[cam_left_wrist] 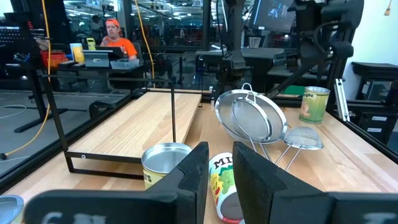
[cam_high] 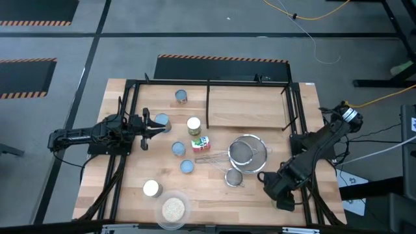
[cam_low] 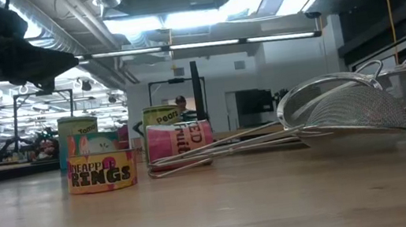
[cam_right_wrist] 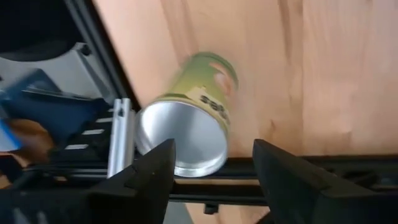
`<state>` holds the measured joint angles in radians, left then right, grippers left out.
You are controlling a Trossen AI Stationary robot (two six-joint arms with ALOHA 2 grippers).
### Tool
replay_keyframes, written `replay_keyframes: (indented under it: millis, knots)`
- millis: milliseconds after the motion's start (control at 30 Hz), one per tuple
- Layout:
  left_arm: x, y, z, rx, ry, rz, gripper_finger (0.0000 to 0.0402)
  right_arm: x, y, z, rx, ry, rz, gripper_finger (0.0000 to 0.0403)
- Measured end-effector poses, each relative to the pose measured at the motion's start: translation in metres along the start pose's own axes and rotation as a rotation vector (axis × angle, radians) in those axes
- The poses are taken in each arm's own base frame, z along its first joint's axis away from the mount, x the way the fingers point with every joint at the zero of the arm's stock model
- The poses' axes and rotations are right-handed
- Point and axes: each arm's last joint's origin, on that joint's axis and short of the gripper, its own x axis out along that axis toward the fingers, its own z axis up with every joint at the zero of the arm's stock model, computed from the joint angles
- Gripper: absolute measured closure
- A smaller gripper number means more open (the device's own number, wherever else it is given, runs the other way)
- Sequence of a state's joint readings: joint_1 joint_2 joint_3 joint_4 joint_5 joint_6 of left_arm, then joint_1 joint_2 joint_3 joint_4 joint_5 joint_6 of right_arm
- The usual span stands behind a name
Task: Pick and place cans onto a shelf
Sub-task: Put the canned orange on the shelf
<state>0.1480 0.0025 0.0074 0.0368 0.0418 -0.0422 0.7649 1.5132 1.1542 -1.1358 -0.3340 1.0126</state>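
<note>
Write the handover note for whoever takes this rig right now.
Left gripper: jaws slightly apart, empty, beside a blue-topped can at table left.
Right gripper: open at the table's right front edge, with a green can just ahead between its fingers, not gripped.
Shelf: bare.
Other cans: six, left of the strainers; one lies on its side.
Done: nothing shelved. Left: every can.

At the left of the low view we read "RINGS" in big letters on a short yellow can (cam_low: 101, 172), with part of "PINEAPPLE" above it. Beside it, a pink can (cam_low: 179, 143) shows the letters "ED". We make out other text on the cans behind.
</note>
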Motion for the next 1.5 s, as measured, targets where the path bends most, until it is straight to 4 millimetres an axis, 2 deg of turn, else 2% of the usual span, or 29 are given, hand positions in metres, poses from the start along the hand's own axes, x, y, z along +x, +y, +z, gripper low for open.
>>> replay_keyframes:
  millis: [567, 733, 1133, 1500]
  knots:
    - [0.0, 0.0, 0.0, 0.0, 0.0, 0.0, 0.0335, 0.025, 0.007, 0.006, -0.046, 0.04, -0.105, 0.0191]
    - [0.0, 0.0, 0.0, 0.0, 0.0, 0.0, 0.0335, 0.027, 0.008, 0.007, -0.08, 0.048, -0.101, 0.0233]
    - [0.0, 0.0, 0.0, 0.0, -0.001, 0.0, 0.0335, 0.027, 0.007, 0.006, -0.097, 0.064, -0.103, 0.0392]
    - [0.0, 0.0, 0.0, 0.0, 0.0, 0.0, 0.0335, 0.022, 0.005, 0.007, -0.085, 0.039, -0.095, 0.0399]
